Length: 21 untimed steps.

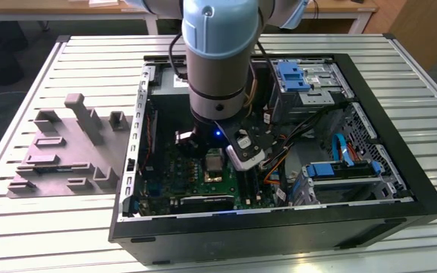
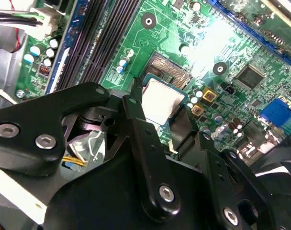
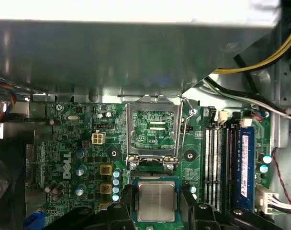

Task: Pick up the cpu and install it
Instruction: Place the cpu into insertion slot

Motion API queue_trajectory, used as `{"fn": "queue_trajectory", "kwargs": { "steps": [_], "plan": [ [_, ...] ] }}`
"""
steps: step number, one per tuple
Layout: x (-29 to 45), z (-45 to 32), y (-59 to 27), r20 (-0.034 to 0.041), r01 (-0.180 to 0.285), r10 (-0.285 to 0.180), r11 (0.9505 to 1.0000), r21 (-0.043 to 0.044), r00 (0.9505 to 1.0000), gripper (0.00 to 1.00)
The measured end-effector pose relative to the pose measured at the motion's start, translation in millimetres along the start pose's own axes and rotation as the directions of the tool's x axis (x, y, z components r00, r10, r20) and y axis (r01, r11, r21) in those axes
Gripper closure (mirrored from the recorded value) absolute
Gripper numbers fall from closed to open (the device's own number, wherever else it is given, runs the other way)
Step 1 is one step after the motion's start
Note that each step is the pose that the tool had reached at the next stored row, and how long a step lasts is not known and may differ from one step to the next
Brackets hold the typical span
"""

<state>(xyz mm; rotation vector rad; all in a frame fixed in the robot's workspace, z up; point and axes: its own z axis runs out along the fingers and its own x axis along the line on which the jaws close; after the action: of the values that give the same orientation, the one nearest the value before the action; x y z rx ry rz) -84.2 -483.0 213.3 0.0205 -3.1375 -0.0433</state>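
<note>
On pale slatted metal counter (image 1: pixel 52 239) — one black open computer case (image 1: pixel 279 236), laid flat so its one green circuit board (image 3: pixel 78 143) faces up. One black two-fingered hand (image 2: pixel 160 109) reaches inside. One silver hinged socket frame (image 3: pixel 152 129) stands lifted, likely for access. One small silver-grey square cpu (image 3: pixel 156 200) — pinched by opposite edges, directly over the socket (image 2: pixel 167 72), seemingly unseated.
</note>
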Motion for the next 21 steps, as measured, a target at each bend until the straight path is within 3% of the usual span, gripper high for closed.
{"fn": "queue_trajectory", "kwargs": {
  "steps": [7,21],
  "plan": [
    [0.0,8.6,-2.0,-0.0018,-0.003,0.003,1.0000,-0.0001,1.0000,0.53],
    [1.1,15.1,-3.1,-0.0022,-0.002,0.002,1.0000,0.0000,1.0000,0.53]
  ]
}}
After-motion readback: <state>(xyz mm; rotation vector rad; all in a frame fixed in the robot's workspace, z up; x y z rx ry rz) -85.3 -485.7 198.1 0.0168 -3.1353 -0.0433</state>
